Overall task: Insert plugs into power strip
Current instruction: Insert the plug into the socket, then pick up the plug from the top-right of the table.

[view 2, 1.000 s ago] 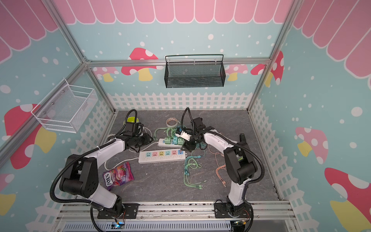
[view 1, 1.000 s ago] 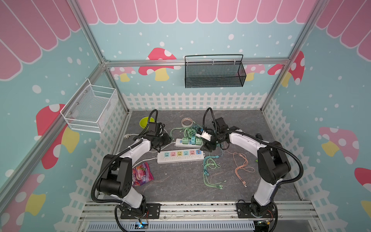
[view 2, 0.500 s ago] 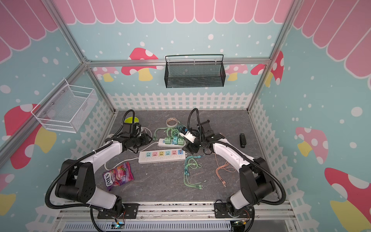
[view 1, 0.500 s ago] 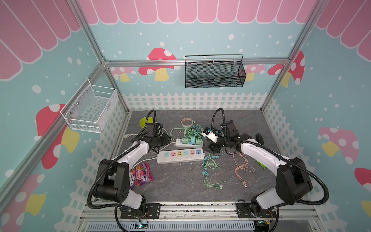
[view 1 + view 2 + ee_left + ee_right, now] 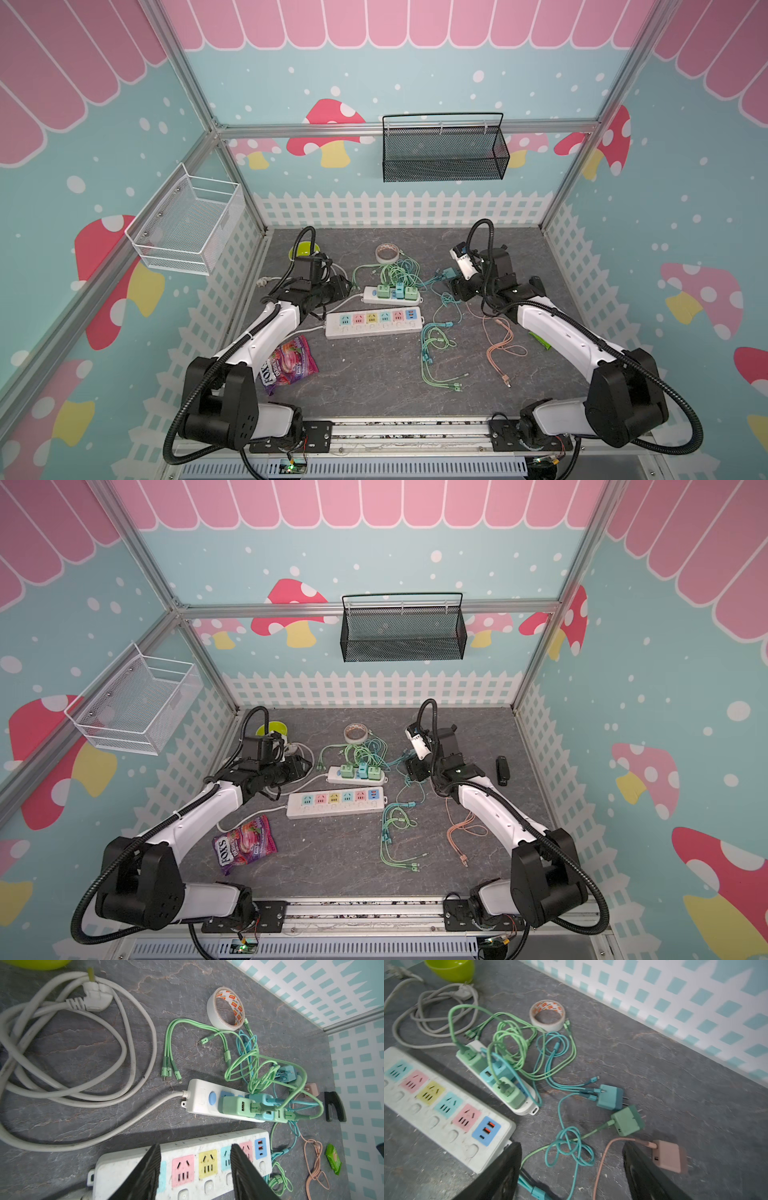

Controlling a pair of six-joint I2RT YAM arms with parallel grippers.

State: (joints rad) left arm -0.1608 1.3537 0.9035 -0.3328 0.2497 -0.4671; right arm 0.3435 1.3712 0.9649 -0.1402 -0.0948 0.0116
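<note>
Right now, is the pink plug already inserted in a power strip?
No, the pink plug lies loose on the table with its prongs bare.

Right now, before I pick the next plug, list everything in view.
small power strip: 1, white, mid-table
plugged-in plugs: 3, mint, teal, mint, in it
loose plugs: 3, teal, mint, pink, by right gripper
large power strip: 1, white, sockets empty, centre front
loose cables: mint-teal, salmon, beside it
white mains cords: 2, coiled, back left
tape roll: 1, white, back centre
bowl: 1, lime, back left
candy bag: 1, purple, front left
black object: 1, right side
wrapper: 1, green, right side
wall baskets: 2, black back, white left
left gripper: open, over large power strip
right gripper: open, empty
</note>
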